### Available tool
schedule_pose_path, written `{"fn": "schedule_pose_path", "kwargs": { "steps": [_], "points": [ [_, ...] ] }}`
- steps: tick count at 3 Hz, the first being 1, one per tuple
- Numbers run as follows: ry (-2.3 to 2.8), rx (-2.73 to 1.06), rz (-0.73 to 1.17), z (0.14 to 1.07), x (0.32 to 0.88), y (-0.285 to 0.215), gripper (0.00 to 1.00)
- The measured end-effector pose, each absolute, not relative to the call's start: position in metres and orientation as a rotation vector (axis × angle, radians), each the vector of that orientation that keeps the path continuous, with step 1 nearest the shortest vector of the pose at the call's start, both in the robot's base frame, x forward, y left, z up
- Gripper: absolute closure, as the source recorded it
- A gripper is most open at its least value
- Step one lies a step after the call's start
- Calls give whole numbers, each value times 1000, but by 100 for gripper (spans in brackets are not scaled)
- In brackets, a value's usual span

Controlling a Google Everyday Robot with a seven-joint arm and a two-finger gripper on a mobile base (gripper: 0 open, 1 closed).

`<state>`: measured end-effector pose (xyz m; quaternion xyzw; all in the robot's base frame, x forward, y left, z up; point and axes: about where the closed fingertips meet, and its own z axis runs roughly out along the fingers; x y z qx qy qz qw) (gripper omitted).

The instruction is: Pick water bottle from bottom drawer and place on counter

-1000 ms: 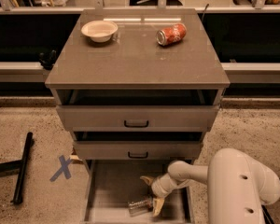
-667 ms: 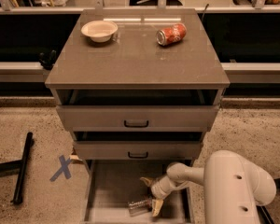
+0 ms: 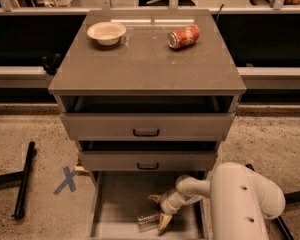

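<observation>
The bottom drawer [image 3: 115,204] is pulled open below the two shallower drawers. The water bottle [image 3: 148,220] lies on its side on the drawer floor, near the front, its pale label showing. My gripper [image 3: 159,213] reaches down into the drawer from the right on a white arm. It is open, with one tan finger [image 3: 156,198] behind the bottle and the other [image 3: 164,222] at the bottle's right end. The counter [image 3: 147,54] is the grey-brown top of the cabinet, above.
A white bowl [image 3: 106,33] sits at the counter's back left and a red soda can [image 3: 183,36] lies on its side at the back right. A black bar [image 3: 24,179] and a blue X mark [image 3: 66,179] are on the floor to the left.
The view of the cabinet has not changed. My gripper has come down a little toward the bottle in the bottom drawer and is starting to close.
</observation>
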<state>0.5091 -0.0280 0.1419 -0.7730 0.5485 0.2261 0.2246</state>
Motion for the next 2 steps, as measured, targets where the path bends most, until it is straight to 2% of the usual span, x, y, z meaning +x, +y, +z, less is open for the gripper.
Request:
{"fn": "schedule_pose_path", "kwargs": {
  "steps": [1, 2],
  "points": [
    [1518, -2140, 629, 137, 508, -26, 41],
    [1507, -2143, 629, 146, 505, -30, 72]
  ]
}}
